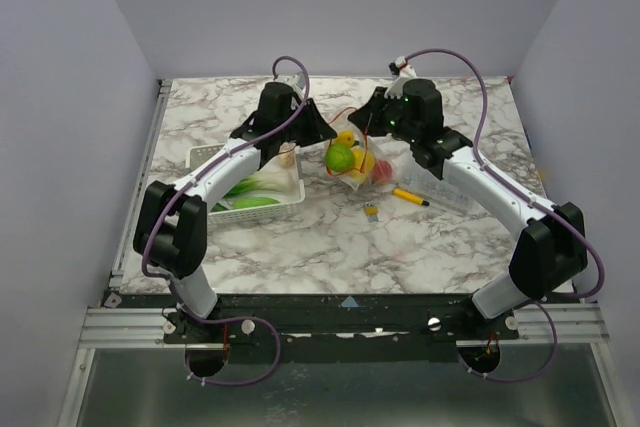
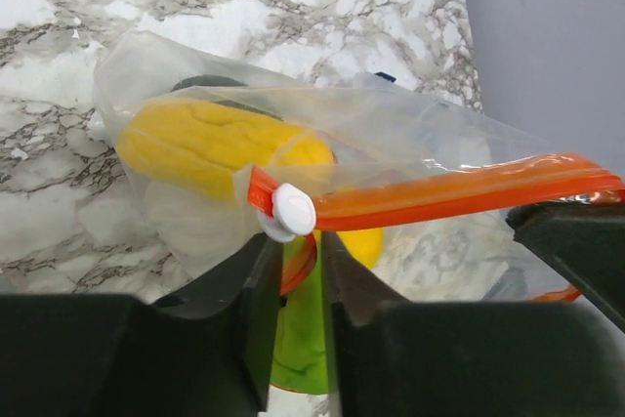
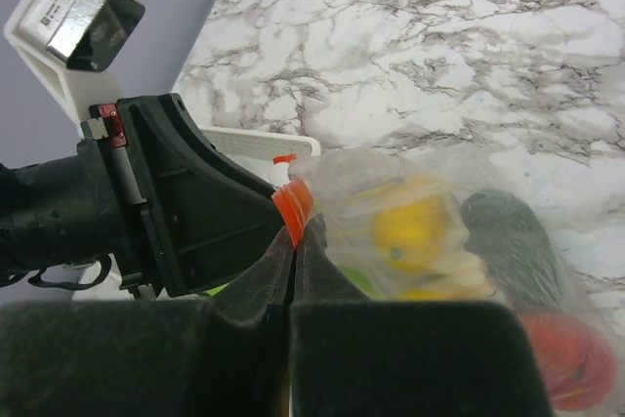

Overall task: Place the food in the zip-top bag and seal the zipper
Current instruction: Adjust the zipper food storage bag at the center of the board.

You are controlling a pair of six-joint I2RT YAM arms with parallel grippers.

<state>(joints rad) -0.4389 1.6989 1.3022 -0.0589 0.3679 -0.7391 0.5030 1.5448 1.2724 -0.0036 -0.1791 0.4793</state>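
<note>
My left tool (image 2: 301,275) is pinched narrow on the zipper (image 2: 459,190), right beside its white slider (image 2: 293,210). My right tool (image 3: 293,241) is clamped on the strip's other end, so the zip-top bag (image 2: 391,129) hangs stretched between them above the surface (image 2: 293,7), just right of the basket (image 1: 200,159). Yellow and green food (image 2: 205,144) sits inside. I judge sealing is the step: anchor the right end and draw the slider straight along a taut strip. The green pieces (image 1: 250,202) in the basket look left out
</note>
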